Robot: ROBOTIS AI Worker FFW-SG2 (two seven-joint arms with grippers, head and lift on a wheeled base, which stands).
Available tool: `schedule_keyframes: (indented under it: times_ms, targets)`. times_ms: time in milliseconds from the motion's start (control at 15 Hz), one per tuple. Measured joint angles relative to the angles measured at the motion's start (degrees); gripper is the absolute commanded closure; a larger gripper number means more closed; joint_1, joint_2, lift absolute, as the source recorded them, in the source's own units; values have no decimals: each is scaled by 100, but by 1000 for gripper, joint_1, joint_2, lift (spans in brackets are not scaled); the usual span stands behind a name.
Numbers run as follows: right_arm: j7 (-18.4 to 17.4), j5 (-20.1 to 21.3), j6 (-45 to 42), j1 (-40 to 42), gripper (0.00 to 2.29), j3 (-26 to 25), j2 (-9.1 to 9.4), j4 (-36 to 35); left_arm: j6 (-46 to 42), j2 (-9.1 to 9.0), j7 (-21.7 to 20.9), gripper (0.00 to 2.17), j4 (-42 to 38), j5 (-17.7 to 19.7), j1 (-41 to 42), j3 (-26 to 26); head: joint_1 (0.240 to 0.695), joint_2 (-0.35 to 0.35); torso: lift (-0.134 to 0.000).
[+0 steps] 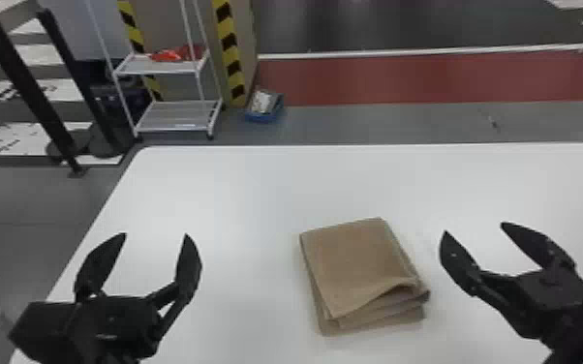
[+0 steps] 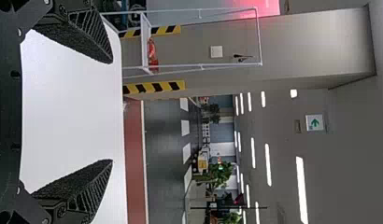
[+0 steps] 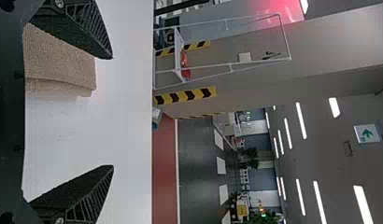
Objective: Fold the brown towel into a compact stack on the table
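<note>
The brown towel [image 1: 358,266] lies folded in a layered stack on the white table [image 1: 237,193], right of the middle; its near right corner is slightly raised, with several layers showing. To its left, my left gripper [image 1: 156,235] is open and holds nothing. On the towel's other side my right gripper [image 1: 473,227] stands open, apart from it. In the left wrist view the fingers of my left gripper [image 2: 112,111] are spread over bare table. Part of the towel [image 3: 61,63] shows behind one finger of my right gripper [image 3: 113,112] in the right wrist view.
Beyond the table's far edge stand a white wire shelf [image 1: 179,116] with a red item on it and a pillar with yellow-black stripes. A blue bin [image 1: 264,107] sits on the floor beside the pillar. Dark posts rise at the far left.
</note>
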Motion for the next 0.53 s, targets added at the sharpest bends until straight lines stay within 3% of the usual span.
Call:
schedule_keyframes:
  times_ms: [533]
  targets:
    - [-148,126,412,-15,43,143,0,-152,-11,0,-73,140,5,16,8,-3,695,129,-124]
